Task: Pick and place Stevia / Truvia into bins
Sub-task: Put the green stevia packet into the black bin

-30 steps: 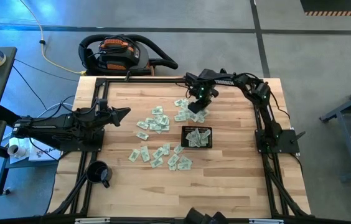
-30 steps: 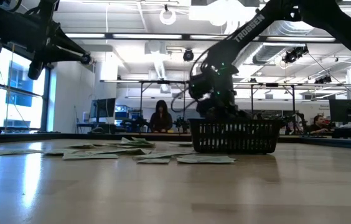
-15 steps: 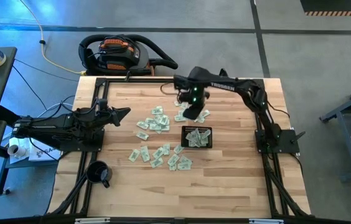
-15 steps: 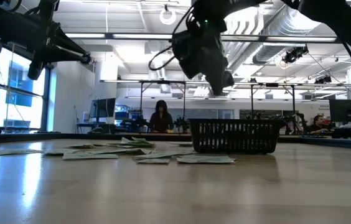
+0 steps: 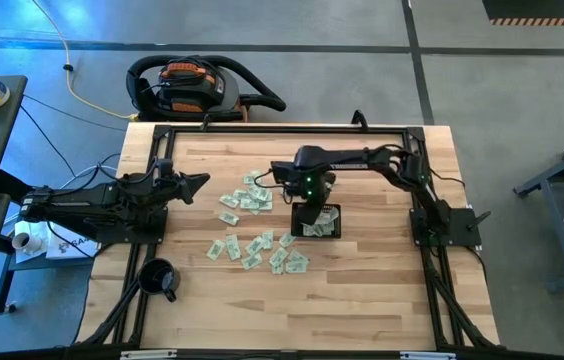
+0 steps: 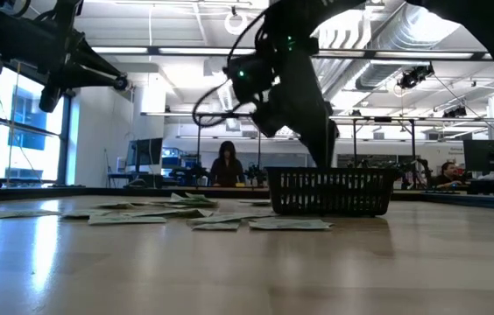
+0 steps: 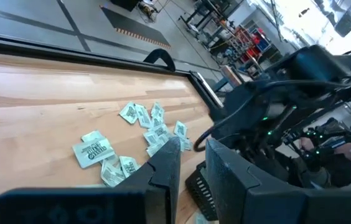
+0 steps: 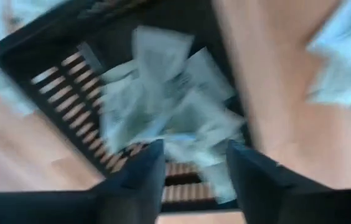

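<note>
We see two dark, slender jointed arms on black frames; the right gripper (image 5: 311, 214) carries a green glowing light, looping black cables, and blocky matte black fingers (image 8: 137, 180).

Black mug (image 5: 159, 279) on table (image 5: 362, 300); vacuum (image 5: 190, 87) behind.

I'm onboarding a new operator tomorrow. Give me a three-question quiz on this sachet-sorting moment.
1. True or false: the right gripper is over the black basket.
2. Where does the left gripper wait? A) over the mug B) at the table's left edge, clear of the sachets C) inside the basket
3. Fill in: the right wrist view shows the right fingers standing ____ above the sachets in the basket.

Key: 1 true; 2 B; 3 apart.
</note>
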Robot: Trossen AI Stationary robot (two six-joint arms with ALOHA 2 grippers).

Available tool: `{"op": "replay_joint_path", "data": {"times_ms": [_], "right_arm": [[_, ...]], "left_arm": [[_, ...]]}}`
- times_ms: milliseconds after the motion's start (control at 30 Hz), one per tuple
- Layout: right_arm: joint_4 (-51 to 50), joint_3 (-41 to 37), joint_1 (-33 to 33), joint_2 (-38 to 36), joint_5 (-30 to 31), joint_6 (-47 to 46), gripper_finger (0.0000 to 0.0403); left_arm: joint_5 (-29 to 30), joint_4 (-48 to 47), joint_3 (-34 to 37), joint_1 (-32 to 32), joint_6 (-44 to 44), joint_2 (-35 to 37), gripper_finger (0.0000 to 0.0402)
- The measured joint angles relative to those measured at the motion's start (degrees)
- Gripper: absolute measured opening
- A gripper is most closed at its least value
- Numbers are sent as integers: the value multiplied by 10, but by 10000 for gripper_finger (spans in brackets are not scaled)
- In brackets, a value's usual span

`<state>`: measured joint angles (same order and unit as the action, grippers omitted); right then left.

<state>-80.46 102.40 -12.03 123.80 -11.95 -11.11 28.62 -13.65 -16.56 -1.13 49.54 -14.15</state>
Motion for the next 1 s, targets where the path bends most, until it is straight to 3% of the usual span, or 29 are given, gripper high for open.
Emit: {"op": "replay_joint_path", "data": {"times_ms": [67, 167, 300, 533, 700, 800, 1000], "right_arm": [[0, 21, 2, -8, 56, 24, 217], [7, 40, -16, -23, 90, 74, 270], [7, 39, -70, -22, 133, 169, 307], [79, -26, -128, -23, 191, 309, 306], [106, -101, -156, -23, 165, 331, 305], [115, -135, -166, -23, 189, 337, 305], [152, -152, -169, -23, 176, 341, 305]], "left_arm": [[0, 0, 0, 0, 0, 0, 111], [0, 0, 0, 0, 0, 0, 111], [0, 2, 0, 0, 3, 0, 111], [3, 2, 0, 0, 33, 0, 111], [19, 2, 0, 0, 38, 0, 111], [23, 2, 0, 0, 39, 0, 111], [25, 2, 0, 0, 39, 0, 111]]}}
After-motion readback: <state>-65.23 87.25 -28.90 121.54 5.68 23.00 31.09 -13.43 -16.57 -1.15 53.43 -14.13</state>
